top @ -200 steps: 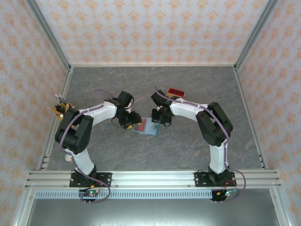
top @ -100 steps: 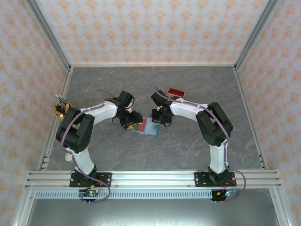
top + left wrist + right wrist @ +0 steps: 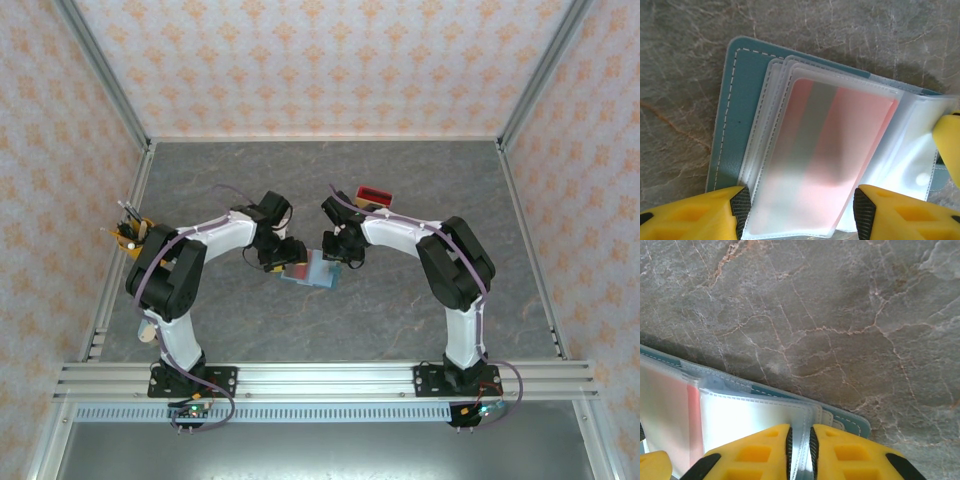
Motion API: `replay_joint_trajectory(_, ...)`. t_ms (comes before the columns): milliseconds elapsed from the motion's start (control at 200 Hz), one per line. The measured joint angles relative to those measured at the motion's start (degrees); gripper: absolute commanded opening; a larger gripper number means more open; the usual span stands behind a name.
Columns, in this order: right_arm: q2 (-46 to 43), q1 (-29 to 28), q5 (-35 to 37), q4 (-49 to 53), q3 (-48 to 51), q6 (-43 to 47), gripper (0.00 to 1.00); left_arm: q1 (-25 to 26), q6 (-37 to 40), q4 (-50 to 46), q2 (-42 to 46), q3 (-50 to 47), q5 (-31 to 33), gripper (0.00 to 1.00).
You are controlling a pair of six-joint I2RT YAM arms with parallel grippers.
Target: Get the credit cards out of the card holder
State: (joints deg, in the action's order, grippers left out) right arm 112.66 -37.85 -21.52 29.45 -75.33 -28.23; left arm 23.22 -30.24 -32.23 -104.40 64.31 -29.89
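The left hand [image 3: 799,212] is open: its two yellow fingers [image 3: 690,215], each tipped with a black pad, stand apart along the bottom of the left wrist view, one on either side of the near end of a stack of clear sleeves [image 3: 772,90]. Whether the pads touch the plastic is hard to tell. The top sleeve is frosted, and a red card [image 3: 850,150] with a grey band down its length shows through it at the centre of the frame. Under the sleeves, the teal leaf of the card holder [image 3: 737,125], edged with white stitching, lies flat on the grey marbled bench [image 3: 685,55] and reaches toward the upper left. The right hand [image 3: 799,445] is closed on the card holder: at the bottom centre of the right wrist view its fingers sit almost together, with the thin edge of one clear sleeve pinched between them. The red card shows at the left edge of that frame, and the holder's teal corner pokes out to the right of the fingers. In the top view the two hands meet over the open holder just below the middle of the frame, the left hand at its left end and the right hand at its upper right. A small red object [image 3: 374,192] sits well apart, up and to the right.
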Motion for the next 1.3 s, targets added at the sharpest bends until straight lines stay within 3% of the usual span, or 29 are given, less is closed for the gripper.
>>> replay_joint_trajectory(445, 0.1, 0.0, -0.5, -0.6, 0.1, 0.0, 0.21, 0.1, 6.4, -1.4, 0.0, 0.5, -1.8, 0.56)
replay_joint_trajectory(1301, 0.0, 0.1, -0.5, -0.7, 0.1, 0.0, 0.21, 1.2, 7.4, 1.7, 5.4, 0.1, -11.7, 0.49)
